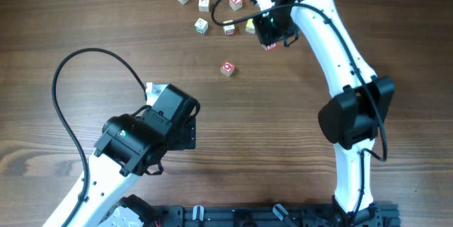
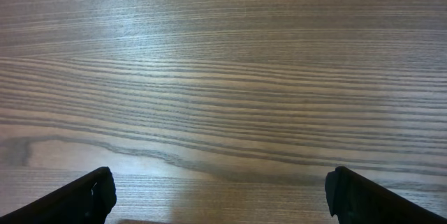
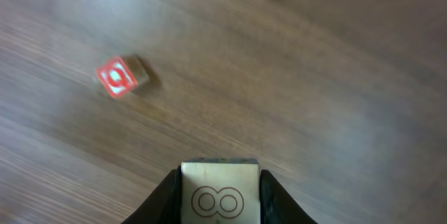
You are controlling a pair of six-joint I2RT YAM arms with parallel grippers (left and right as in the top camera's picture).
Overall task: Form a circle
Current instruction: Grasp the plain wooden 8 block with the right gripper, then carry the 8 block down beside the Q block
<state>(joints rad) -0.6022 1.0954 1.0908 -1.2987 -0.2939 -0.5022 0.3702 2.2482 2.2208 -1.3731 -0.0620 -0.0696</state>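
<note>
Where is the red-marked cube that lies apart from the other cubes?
Overhead view: the lone red-marked cube sits centrally, nearer the robot than the cube cluster and apart from it.

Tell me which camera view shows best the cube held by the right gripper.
The right wrist view: the cube sits close between the fingers, its figure-eight mark clear. Overhead, the right gripper hides nearly all of it. The left wrist view shows only table.

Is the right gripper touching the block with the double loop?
Touching. The right wrist view shows the right gripper closed on the block, pressing against both its sides.
</note>
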